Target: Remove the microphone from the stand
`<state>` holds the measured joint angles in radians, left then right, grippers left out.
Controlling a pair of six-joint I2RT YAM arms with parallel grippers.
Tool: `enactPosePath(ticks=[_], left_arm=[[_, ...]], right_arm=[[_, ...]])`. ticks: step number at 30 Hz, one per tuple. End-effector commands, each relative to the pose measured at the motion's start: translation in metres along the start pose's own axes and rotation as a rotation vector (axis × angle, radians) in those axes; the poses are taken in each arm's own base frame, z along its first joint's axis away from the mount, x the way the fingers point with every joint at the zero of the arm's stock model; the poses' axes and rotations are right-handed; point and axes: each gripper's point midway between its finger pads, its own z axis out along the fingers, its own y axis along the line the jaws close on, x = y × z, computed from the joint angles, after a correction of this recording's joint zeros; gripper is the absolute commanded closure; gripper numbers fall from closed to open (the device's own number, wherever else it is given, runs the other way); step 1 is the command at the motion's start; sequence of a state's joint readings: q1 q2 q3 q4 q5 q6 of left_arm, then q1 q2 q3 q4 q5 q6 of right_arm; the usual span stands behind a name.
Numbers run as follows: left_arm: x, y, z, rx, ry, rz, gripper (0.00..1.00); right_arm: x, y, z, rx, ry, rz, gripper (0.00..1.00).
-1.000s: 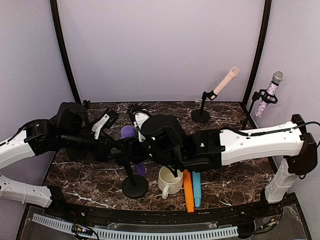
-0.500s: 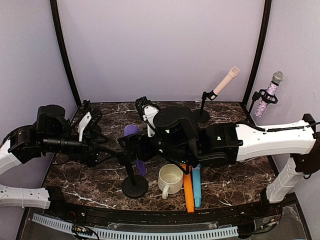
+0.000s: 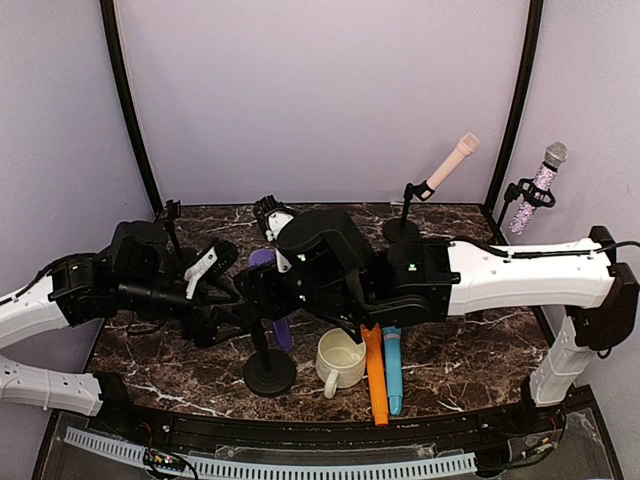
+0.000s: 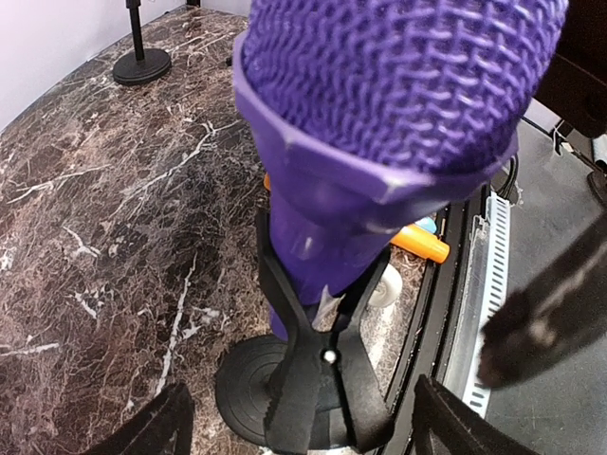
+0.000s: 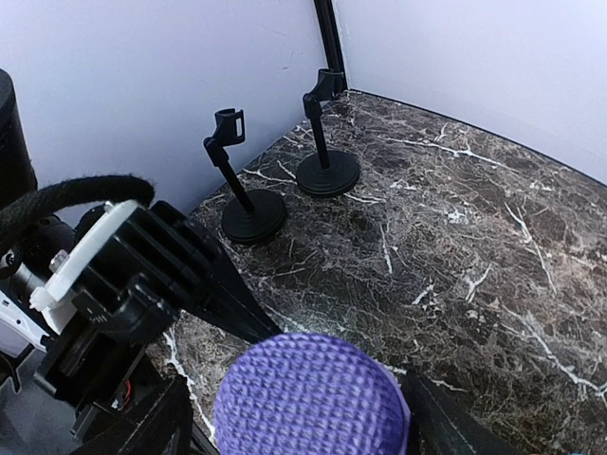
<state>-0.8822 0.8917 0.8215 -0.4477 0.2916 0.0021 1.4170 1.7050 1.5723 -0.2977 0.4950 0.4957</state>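
Purple mic (image 3: 262, 262) stands tilted in the black clip of its stand (image 3: 268, 372), at the 6 o'clock side of the marble table (image 3: 470, 345). My two arms meet over it from 9 and 3 o'clock.

My left gripper (image 4: 303, 422) is spread wide. One finger (image 4: 156, 431) sits at 8 o'clock of the clip (image 4: 318, 379) and the other at 4 o'clock, both apart from it.

My right gripper (image 5: 299, 417) is spread too, with the mic's mesh head between its fingers (image 5: 156, 422). A gap shows at the left finger. I cannot tell whether the right finger touches.

A cream cup (image 3: 340, 360) stands just at 3 o'clock of the stand's base. An orange bar (image 3: 375, 385) and a blue bar (image 3: 392, 380) lie beside the cup.
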Motion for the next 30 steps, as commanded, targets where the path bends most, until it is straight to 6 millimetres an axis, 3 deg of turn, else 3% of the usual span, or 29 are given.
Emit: enactPosePath(ticks=[1, 8, 17, 24, 28, 30], left_arm=[[0.0039, -0.001, 0.0035, 0.002, -0.007, 0.052, 0.19], [0.0068, -0.0017, 0.0042, 0.001, -0.008, 0.064, 0.36], [0.0025, -0.0008, 0.0011, -0.013, -0.026, 0.084, 0.41], [0.001, -0.0017, 0.0026, -0.008, -0.029, 0.092, 0.4], [0.0008, -0.0006, 0.0034, -0.012, -0.028, 0.096, 0.49], [0.0011, -0.0013, 0.0039, -0.008, -0.026, 0.099, 0.61]], right_arm=[[-0.0143, 0.0029, 0.007, 0.024, -0.023, 0.004, 0.27], [-0.0117, 0.0012, 0.0134, 0.054, -0.013, 0.0, 0.4], [-0.0111, -0.0029, 0.0126, 0.074, -0.015, 0.002, 0.71], [-0.0097, -0.0044, 0.0129, 0.081, -0.013, -0.002, 0.73], [-0.01, -0.0047, 0.0129, 0.083, -0.014, -0.001, 0.73], [-0.0102, -0.005, 0.0127, 0.083, -0.015, -0.001, 0.73]])
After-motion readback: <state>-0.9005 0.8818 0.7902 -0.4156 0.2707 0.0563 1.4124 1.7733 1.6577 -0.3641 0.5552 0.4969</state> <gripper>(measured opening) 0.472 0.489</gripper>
